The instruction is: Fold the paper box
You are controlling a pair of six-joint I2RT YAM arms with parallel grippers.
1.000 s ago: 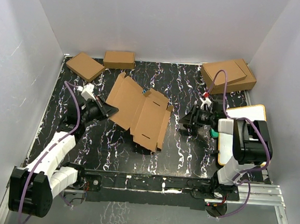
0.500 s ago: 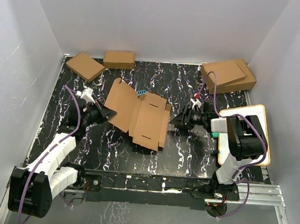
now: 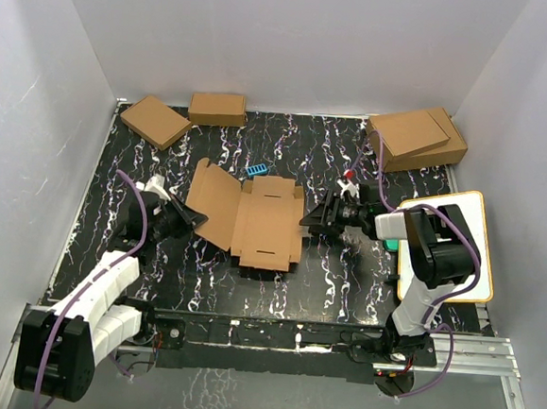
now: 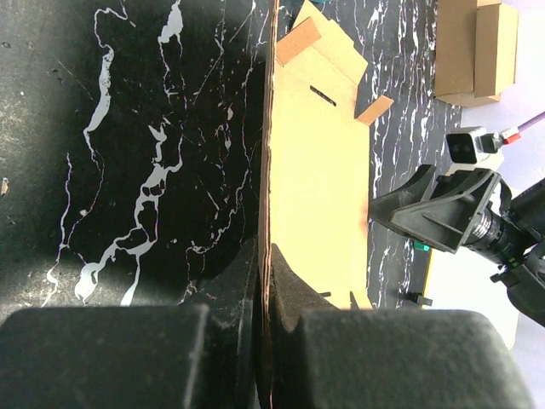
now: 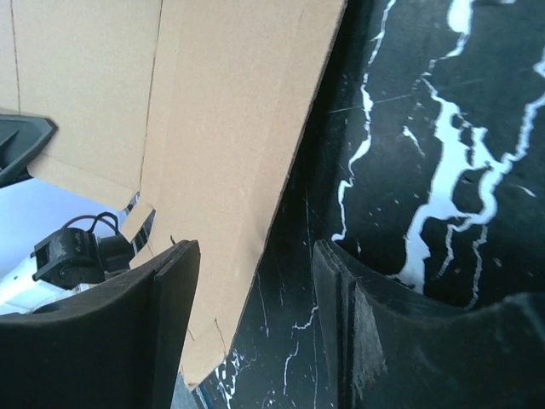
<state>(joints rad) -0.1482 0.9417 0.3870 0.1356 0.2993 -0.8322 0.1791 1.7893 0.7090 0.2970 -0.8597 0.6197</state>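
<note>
The paper box point(image 3: 262, 224) is an unfolded brown cardboard sheet in the middle of the table, its left flap raised at an angle. My left gripper point(image 3: 193, 220) is shut on that left flap; in the left wrist view the cardboard edge point(image 4: 266, 213) runs straight into the closed jaws of the left gripper point(image 4: 266, 285). My right gripper point(image 3: 308, 219) is at the sheet's right edge, open. In the right wrist view the sheet's edge point(image 5: 230, 128) reaches in between the spread fingers of the right gripper point(image 5: 255, 332), apart from both of them.
Two small brown boxes point(image 3: 154, 120) point(image 3: 217, 108) lie at the back left. Two larger stacked boxes point(image 3: 417, 137) sit at the back right. A small blue object point(image 3: 257, 170) lies just behind the sheet. A white board with an orange rim point(image 3: 475, 203) is at the right.
The sheet has come down flatter and nearer, uncovering the blue object. My left gripper moved nearer with the flap. The right gripper moved left to the sheet's right edge and opened wider.
</note>
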